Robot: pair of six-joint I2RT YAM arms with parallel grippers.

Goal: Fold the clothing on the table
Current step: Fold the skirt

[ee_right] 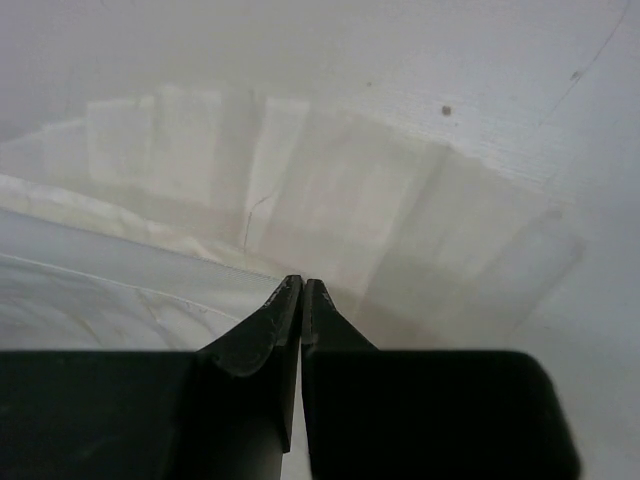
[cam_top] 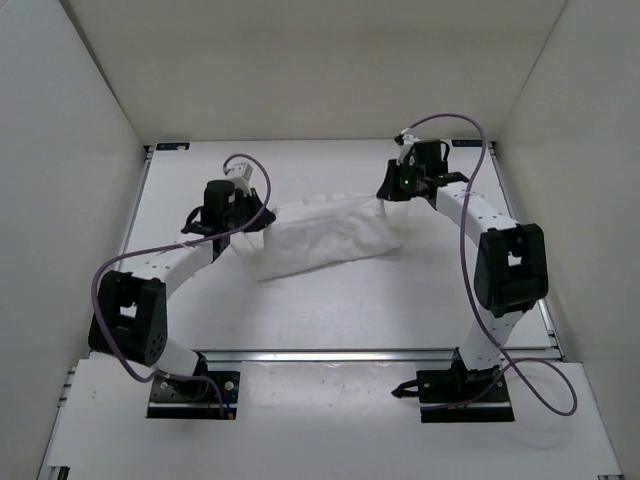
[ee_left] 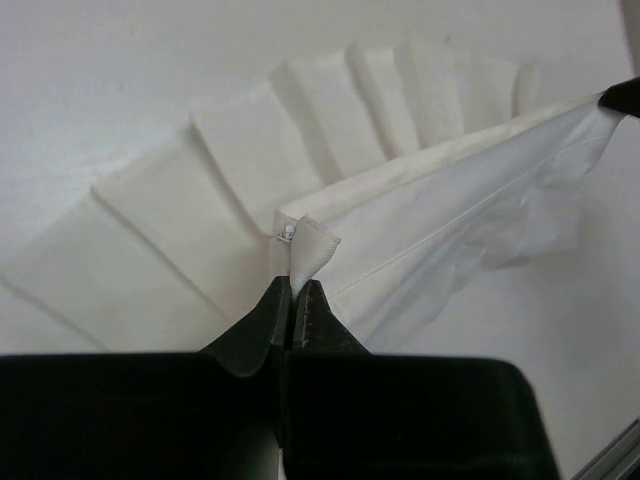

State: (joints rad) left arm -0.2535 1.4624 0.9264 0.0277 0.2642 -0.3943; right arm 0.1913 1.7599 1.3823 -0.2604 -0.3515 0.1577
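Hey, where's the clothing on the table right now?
In the top view the clothing lies on the table toward its far side, stretched between the left gripper and the right gripper, each pinching one end.

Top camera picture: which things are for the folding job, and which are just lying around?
For the job: the clothing, the table, the left gripper and the right gripper, both pinching the clothing.
Just there: purple cables, white walls, metal rail.

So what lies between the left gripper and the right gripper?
The clothing: it spans from the left gripper to the right gripper, each shut on its edge, as the top external view shows.
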